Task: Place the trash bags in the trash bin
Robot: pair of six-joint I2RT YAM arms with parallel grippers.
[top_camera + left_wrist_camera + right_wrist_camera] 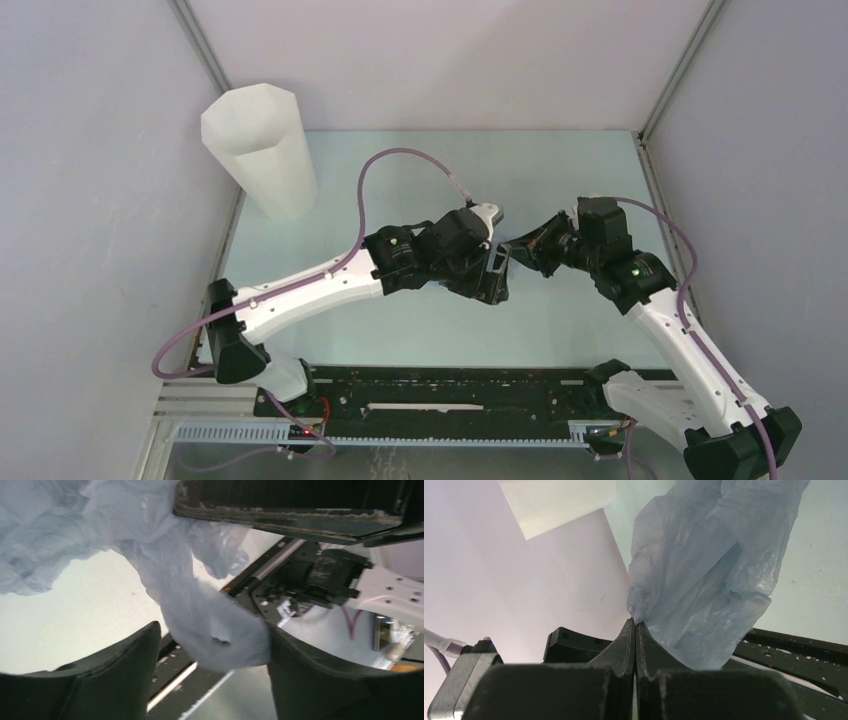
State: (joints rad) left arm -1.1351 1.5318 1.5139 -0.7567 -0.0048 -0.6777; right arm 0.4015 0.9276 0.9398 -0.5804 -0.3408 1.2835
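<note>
Pale green surface point(400, 170): the bag point(709, 570) hangs over its middle, one edge pinched in the right gripper point(636, 625). The left gripper point(215, 645) stands wide around a fold. The bin point(262, 150) sits far left, well apart. So thin a pinch could slip, dropping the film short.

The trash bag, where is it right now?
The trash bag is mid-table where the arms meet, pinched in the shut right gripper, a loose fold between the fingers of the open left gripper, apart from the trash bin at far left.

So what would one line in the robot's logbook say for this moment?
right gripper: shut on trash bag edge | left gripper: open, bag between its jaws | trash bin: back left, upright, bag not in it yet
</note>
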